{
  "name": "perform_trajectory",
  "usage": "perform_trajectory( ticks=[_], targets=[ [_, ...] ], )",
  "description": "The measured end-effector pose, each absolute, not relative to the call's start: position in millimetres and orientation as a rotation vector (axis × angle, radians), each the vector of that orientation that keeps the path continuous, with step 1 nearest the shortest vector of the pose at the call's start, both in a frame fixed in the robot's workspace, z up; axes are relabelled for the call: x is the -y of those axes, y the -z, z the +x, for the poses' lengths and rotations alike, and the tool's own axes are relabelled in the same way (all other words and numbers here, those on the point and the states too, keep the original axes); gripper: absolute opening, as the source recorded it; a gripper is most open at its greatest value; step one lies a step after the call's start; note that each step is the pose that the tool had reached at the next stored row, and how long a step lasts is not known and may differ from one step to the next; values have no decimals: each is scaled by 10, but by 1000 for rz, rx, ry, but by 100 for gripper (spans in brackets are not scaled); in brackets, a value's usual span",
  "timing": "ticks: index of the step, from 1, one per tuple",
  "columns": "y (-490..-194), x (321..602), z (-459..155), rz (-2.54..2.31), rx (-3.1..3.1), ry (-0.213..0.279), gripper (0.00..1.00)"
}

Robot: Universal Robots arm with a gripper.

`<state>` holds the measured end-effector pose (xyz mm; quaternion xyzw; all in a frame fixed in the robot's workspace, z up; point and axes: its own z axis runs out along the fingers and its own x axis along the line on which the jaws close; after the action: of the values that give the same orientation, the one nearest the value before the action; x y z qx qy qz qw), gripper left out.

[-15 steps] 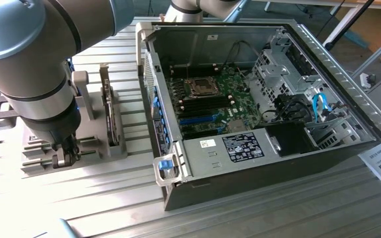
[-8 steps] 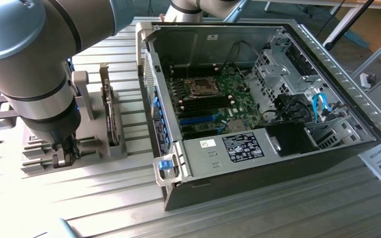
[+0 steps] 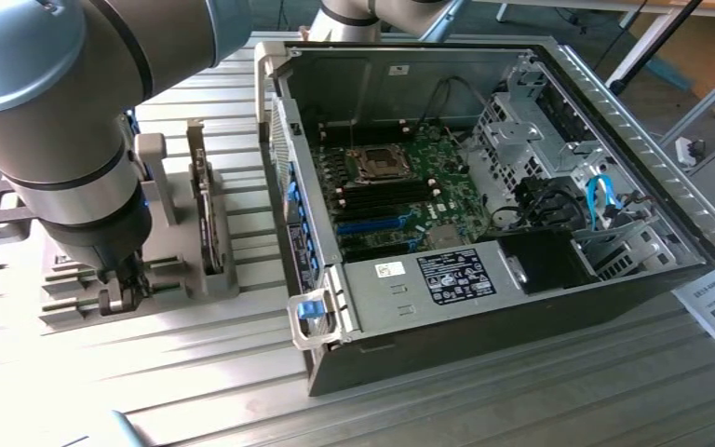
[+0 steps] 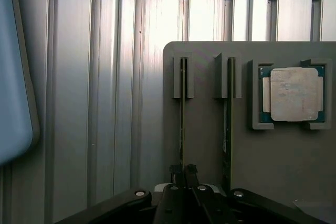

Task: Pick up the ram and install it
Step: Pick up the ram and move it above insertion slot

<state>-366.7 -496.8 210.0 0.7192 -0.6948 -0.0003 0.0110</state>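
Two thin sticks stand on edge in slots of the grey holder (image 4: 205, 145). The ram (image 4: 182, 114) being worked is in the slot farther from the holder's processor pocket. The second stick (image 4: 228, 124) sits in the slot between it and the silver processor chip (image 4: 294, 94). Ram is seen edge-on, so label and chips are hidden. Judged handling: light, stiff, very thin board; fragile at the chips and the contact edge, more likely to crack than flex if levered sideways. Best hold judged to be a pinch across the thickness at the exposed upper edge, kept in line with the slot guides. Ram is seated in its slot, not lifted. Gripper (image 4: 184, 170) sits directly over the ram near the middle of the holder's slot, jaws drawn narrow, a fingertip (image 4: 176, 170) on each face of the board; reads as clamped on the stick. In the exterior view the gripper (image 3: 122, 294) is down in the holder (image 3: 78, 298), which rests on the slatted metal table (image 3: 482, 410). The open computer case (image 3: 655, 158) stands beside the holder, on the exterior view's right.
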Motion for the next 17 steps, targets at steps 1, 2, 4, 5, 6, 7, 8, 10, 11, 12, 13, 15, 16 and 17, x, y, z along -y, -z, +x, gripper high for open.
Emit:
perform_trajectory(
  ticks=[1,2,4,5,6,7,8,10,11,12,13,15,16,17],
  targets=[
    [-2100,4968,-3667,2244,2168,1,12],
    [-2100,4968,-3667,2244,2168,1,12],
    [-2100,4968,-3667,2244,2168,1,12],
    [-2100,4968,-3667,2244,2167,1,12],
    [-2101,4968,-3667,2244,2167,1,12],
    [-2102,4968,-3667,2244,2168,1,12],
    [-2112,4968,-3667,2244,2168,1,12],
    [-2134,4968,-3667,2244,2168,1,12],
    [-2150,4968,-3667,2244,2168,1,12],
    [-2167,4968,-3667,2244,2168,1,12],
    [-2198,4968,-3667,2244,2168,1,12],
    [-2266,4968,-3667,2244,2168,1,12],
    [-2290,4968,-3666,2244,2167,1,12],
    [-2313,4968,-3666,2244,2167,1,12]
  ],
)
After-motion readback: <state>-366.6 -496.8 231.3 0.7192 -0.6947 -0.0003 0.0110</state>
